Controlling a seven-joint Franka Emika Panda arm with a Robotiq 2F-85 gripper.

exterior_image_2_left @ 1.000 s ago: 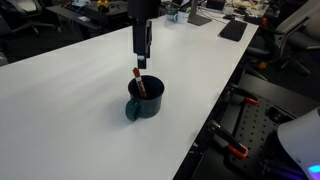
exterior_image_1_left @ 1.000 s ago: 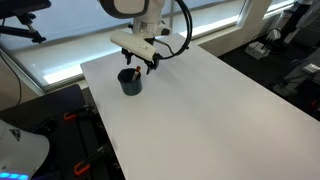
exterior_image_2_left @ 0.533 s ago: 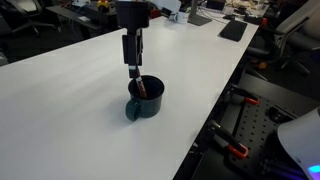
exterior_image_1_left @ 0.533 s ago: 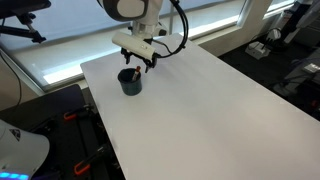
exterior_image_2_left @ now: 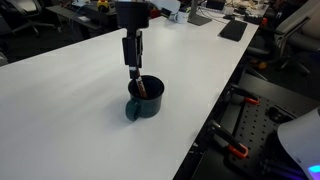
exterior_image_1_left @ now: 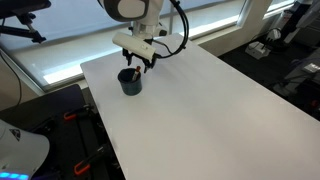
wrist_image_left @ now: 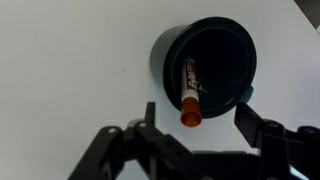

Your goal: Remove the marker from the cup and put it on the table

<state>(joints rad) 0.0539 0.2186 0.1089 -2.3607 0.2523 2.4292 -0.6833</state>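
Note:
A dark blue-black cup (exterior_image_1_left: 130, 83) stands on the white table (exterior_image_1_left: 200, 110) near its far corner; it also shows in the other exterior view (exterior_image_2_left: 146, 98) and from above in the wrist view (wrist_image_left: 205, 62). A reddish marker (wrist_image_left: 188, 92) leans inside the cup, its orange-red cap end sticking up toward the camera; its top shows above the rim (exterior_image_2_left: 138, 80). My gripper (wrist_image_left: 195, 120) is open, hovering just above the cup with a finger on each side of the marker's top end, in both exterior views (exterior_image_1_left: 137, 62) (exterior_image_2_left: 133, 66). It does not hold the marker.
The table's edges lie close to the cup on the side near dark floor equipment (exterior_image_2_left: 250, 130). Office desks and clutter (exterior_image_2_left: 215, 15) stand beyond the far edge. A window wall (exterior_image_1_left: 60, 45) runs behind the table.
Over the last second my gripper moved sideways and down to sit right over the marker's top. In the last half second my gripper began to close.

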